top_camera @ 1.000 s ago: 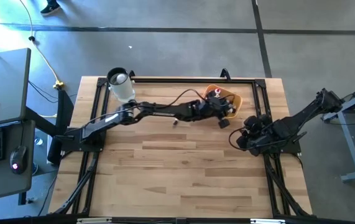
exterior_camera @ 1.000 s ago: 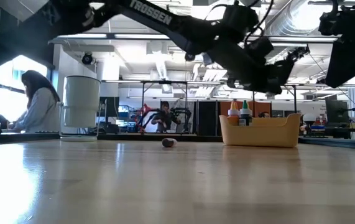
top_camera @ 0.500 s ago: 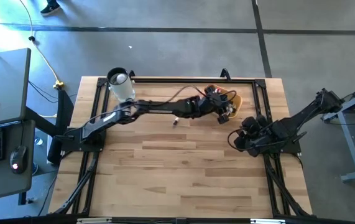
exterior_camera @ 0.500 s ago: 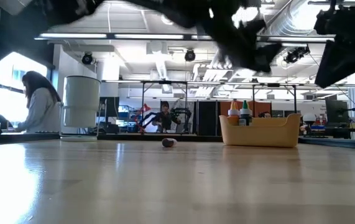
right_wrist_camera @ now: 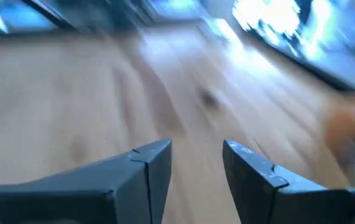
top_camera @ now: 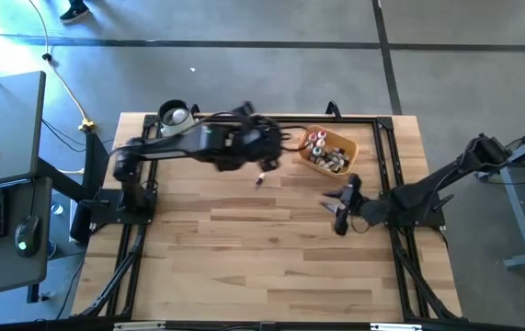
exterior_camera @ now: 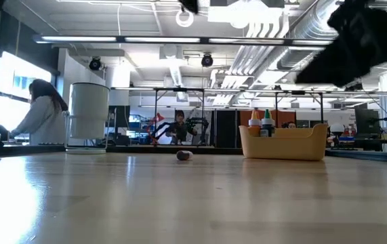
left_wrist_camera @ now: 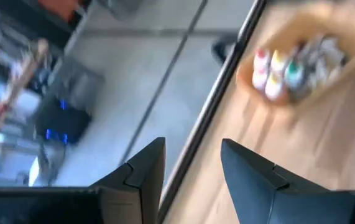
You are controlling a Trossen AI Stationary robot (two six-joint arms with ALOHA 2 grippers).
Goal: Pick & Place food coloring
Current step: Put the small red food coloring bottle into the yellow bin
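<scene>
Orange-yellow tray (top_camera: 347, 147) at the table's far right holds most of the food coloring (top_camera: 322, 152); one small vial (top_camera: 259, 179), seemingly the last, lies loose on the wood. Left gripper (left_wrist_camera: 193, 168) and right gripper (right_wrist_camera: 197, 158) are parted, empty

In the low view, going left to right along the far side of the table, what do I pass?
Person at a desk → white round canister → small stray vial lying on the table → orange-yellow tray with bottles standing in it.
</scene>
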